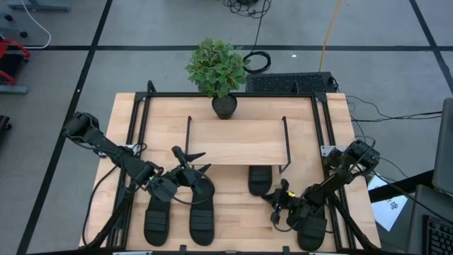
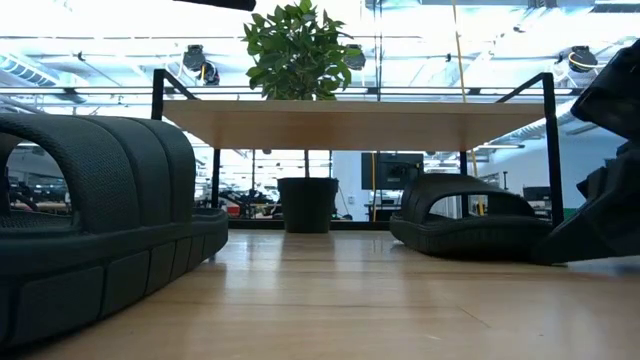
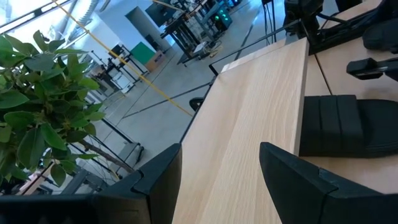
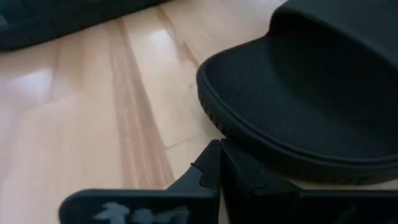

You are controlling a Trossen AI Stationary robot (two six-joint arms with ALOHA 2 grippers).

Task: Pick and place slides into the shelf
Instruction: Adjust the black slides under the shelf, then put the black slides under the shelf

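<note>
Four black slides show in the high view. Two lie side by side at the near left (image 1: 157,216) (image 1: 200,212). One (image 1: 260,179) lies on its sole half under the shelf (image 1: 237,142), a low light-wood plank on thin black legs. One (image 1: 311,228) lies under my right arm. My left gripper (image 1: 190,161) is open and raised by the shelf's near left corner, holding nothing; its wrist view looks along the shelf top (image 3: 249,112). My right gripper (image 1: 274,207) is low on the table, shut, its tips at the heel of the half-shelved slide (image 4: 298,81). My right gripper (image 4: 221,168) lies level and low, pointing toward the table's left, with its shut fingers (image 4: 208,174) right at the heel rim (image 4: 249,134) of the slide that rests flat on the table. Whether they touch the rim I cannot tell.
A potted plant (image 1: 219,67) stands on the table behind the shelf. Black rails (image 1: 322,127) run along the tabletop's sides. Bare wood lies between the left pair of slides and my right gripper (image 1: 237,212). The low view shows open room under the shelf (image 2: 330,210).
</note>
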